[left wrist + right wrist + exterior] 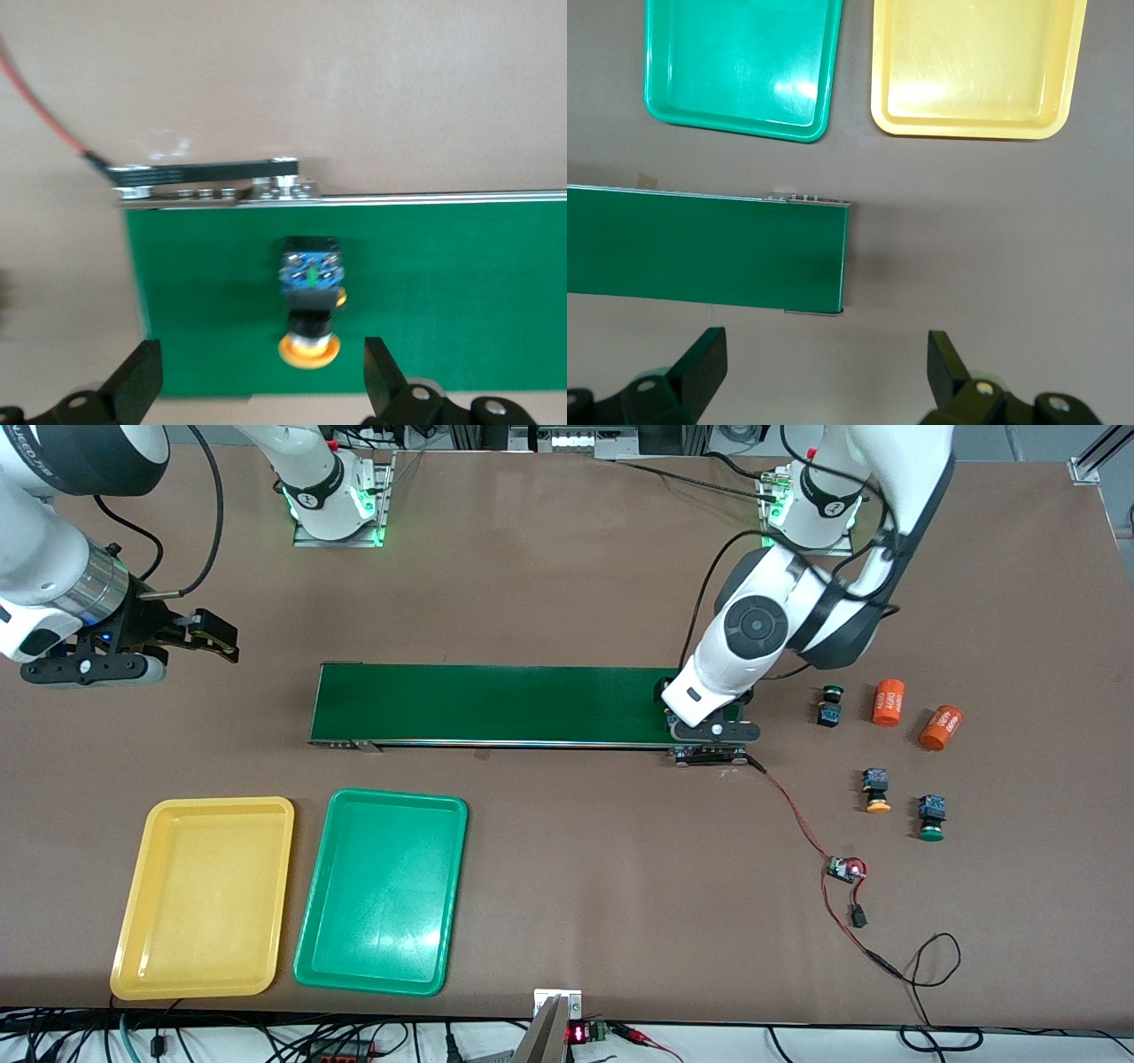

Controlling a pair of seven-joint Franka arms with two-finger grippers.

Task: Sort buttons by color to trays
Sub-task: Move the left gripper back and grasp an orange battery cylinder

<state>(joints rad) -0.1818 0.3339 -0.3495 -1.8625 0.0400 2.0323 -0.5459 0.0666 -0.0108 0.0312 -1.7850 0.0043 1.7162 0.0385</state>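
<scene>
A yellow-capped button [310, 297] lies on its side on the green belt [461, 292], at the left arm's end of it. My left gripper [261, 357] [711, 732] hangs open just above it, a finger on each side, touching nothing. On the table toward the left arm's end lie a green-capped button [830, 705], a yellow-capped button [876, 790] and another green-capped button [931, 817]. The yellow tray [204, 897] [966, 130] and green tray [383, 890] [735, 124] are empty. My right gripper [217, 638] [826, 345] waits open over bare table off the belt's other end.
The long dark-green conveyor belt [496, 704] [700, 257] crosses the table's middle. Two orange cylinders [888, 701] [941, 727] lie beside the loose buttons. A red wire runs from the belt's end to a small circuit board [846, 868], nearer the front camera.
</scene>
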